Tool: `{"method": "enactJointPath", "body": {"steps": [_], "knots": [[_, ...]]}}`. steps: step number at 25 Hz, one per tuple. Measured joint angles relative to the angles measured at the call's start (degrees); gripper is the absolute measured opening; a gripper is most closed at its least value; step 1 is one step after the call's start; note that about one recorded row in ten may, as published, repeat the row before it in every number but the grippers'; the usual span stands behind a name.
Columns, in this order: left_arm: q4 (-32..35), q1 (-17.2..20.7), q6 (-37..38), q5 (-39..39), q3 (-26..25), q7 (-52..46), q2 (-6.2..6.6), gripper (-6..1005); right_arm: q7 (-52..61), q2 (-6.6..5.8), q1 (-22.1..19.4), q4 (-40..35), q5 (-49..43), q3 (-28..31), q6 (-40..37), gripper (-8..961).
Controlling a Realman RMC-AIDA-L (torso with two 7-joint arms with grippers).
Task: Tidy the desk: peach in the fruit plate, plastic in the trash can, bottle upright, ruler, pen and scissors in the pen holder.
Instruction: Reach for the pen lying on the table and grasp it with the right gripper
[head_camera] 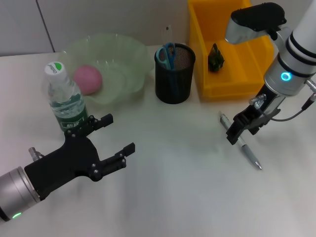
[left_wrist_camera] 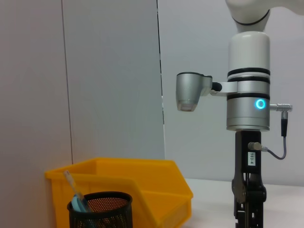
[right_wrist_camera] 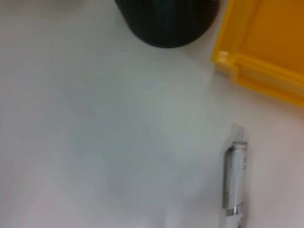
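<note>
Head view shows my right gripper low over the pen, which lies flat on the table. I use the pen holder as my marker. The pen is off to the robot's right of it and nearer to me. My fingers stand a little apart, on either side of the pen's upper part. I cannot tell if they touch it yet.

I think the pen is light, stiff and thin. Its silver body looks smooth, so it may slip or roll. I would pinch it across the middle of the barrel, not at the tip.

My left gripper hangs with its fingers spread wide and holds nothing. It is on the other side of the pen holder and nearer to me, close to the bottle, which stands up.

The peach sits in the fruit plate, beside the pen holder. The scissors stick out of the holder. A dark crumpled thing lies in the yellow bin next to it, and I cannot tell what it is.

My fingers hide part of the pen. A clear ruler sticks up out of the holder.
</note>
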Motion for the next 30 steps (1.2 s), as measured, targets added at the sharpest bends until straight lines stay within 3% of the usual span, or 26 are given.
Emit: {"method": "enactJointPath", "body": {"steps": [9,28,30], "knots": [[0.0,0.1,-0.2,0.0,0.5,-0.1,0.01,815,1.5,0.93,1.7,4.1,-2.0,0.0,3.2,635],[0.0,0.4,-0.2,0.0,0.8,-0.1,0.07,814,2.2,1.20,2.3,6.0,-3.1,-0.1,5.1,607],[0.0,0.4,-0.2,0.0,0.9,-0.1,0.09,814,2.2,1.41,2.3,6.0,-3.7,-0.1,5.1,497]]}}
